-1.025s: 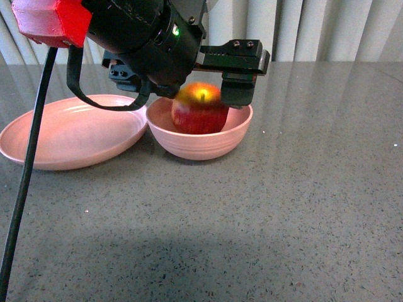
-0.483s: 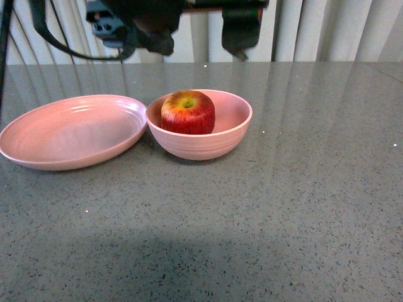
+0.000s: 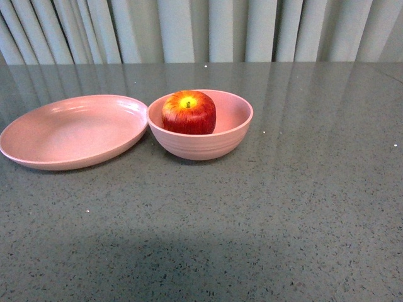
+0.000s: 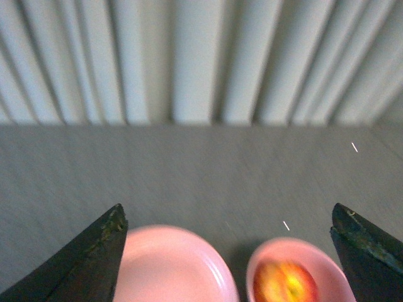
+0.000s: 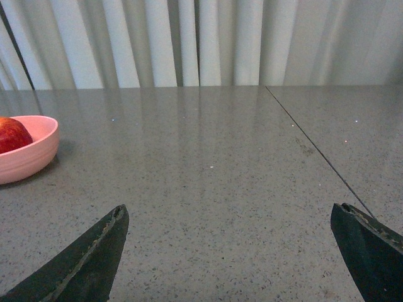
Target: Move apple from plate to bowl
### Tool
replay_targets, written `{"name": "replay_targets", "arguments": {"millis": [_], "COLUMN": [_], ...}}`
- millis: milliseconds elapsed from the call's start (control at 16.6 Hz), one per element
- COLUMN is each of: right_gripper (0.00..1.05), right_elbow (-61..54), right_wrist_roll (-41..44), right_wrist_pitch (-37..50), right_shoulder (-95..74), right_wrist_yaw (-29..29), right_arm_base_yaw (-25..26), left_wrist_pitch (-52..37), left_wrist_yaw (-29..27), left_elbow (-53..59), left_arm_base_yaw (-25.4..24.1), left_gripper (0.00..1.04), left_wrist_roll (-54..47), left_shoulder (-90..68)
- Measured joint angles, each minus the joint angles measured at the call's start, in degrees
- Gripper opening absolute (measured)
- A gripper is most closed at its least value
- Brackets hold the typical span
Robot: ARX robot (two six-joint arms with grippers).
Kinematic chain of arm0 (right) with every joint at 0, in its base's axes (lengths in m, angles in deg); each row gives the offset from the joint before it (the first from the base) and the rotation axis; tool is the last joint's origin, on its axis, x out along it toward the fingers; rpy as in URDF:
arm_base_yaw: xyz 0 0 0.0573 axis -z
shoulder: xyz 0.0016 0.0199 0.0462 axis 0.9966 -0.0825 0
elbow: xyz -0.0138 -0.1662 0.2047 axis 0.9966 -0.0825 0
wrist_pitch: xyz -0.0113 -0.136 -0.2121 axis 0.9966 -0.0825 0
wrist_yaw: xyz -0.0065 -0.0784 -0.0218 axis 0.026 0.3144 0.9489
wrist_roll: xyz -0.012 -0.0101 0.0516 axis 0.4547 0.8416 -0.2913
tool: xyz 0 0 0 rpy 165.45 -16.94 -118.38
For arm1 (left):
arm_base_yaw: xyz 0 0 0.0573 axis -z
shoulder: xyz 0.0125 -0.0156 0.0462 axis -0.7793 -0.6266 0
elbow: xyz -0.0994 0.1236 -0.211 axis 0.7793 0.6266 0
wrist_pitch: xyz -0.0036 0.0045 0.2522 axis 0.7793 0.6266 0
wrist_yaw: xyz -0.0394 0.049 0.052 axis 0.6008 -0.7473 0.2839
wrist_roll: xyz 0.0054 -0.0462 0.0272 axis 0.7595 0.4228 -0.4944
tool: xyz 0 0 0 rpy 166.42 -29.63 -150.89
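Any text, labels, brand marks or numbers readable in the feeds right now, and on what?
None: no view shows any word, number, brand or sign.
The apple has no sticker on the side that shows.
The bowl and plate are plain pink, with no marks.
The table and curtain carry no print.
The left wrist view is blurred but shows no lettering.

Red apple (image 3: 189, 112) w/ yellow patch round the stem dip sits upright in the bowl (image 3: 208, 146), toward its left side, stem up. Bowl: deep, round, pale pink, faint ridges outside. Plate (image 3: 69, 133): wide, shallow, pale pink, nothing on it, just left of bowl, rims about touching.
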Motion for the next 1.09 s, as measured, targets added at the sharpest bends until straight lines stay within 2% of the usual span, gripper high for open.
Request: {"name": "replay_targets", "arguments": {"millis": [60,181,302,422,543,663,1086], "right_gripper": [0.98,0.98,0.98,0.98,0.98,0.98,0.98], "right_elbow": [0.0,0.0,0.0,0.0,0.0,0.0,0.0], "right_wrist_roll": [0.0,0.0,0.0,0.0,0.0,0.0,0.0], "right_wrist_pitch": [0.02,-0.02,0.04,0.02,0.07,0.02,0.02], "right_shoulder": [0.0,0.0,0.0,0.0,0.0,0.0,0.0], "right_wrist_yaw": [0.0,0.0,0.0,0.0,0.0,0.0,0.0], "right_arm_base_yaw": [0.0,0.0,-0.02,0.0,-0.02,0.0,0.0], "left_wrist_pitch": [-10.05,-16.44,-20.24,-23.28,-25.27,-26.29,-26.64], "left_wrist_yaw": [-4.33,-4.48,-3.63,-2.21,1.18,0.94,1.84], "left_elbow": [8.35,19.19,27.12,37.33,41.09,44.0,49.37], "left_arm_base_yaw": [-3.54,-6.05,-6.47,-7.39,-10.8,-11.98,-11.32], "left_gripper": [0.81,0.63,0.45,0.17,0.01,0.01,0.01], "left_wrist_roll": [-2.91,-4.57,-5.46,-5.55,-5.53,-5.55,-5.66], "left_shoulder": [6.47,13.9,17.22,20.63,23.93,26.4,29.64]}}
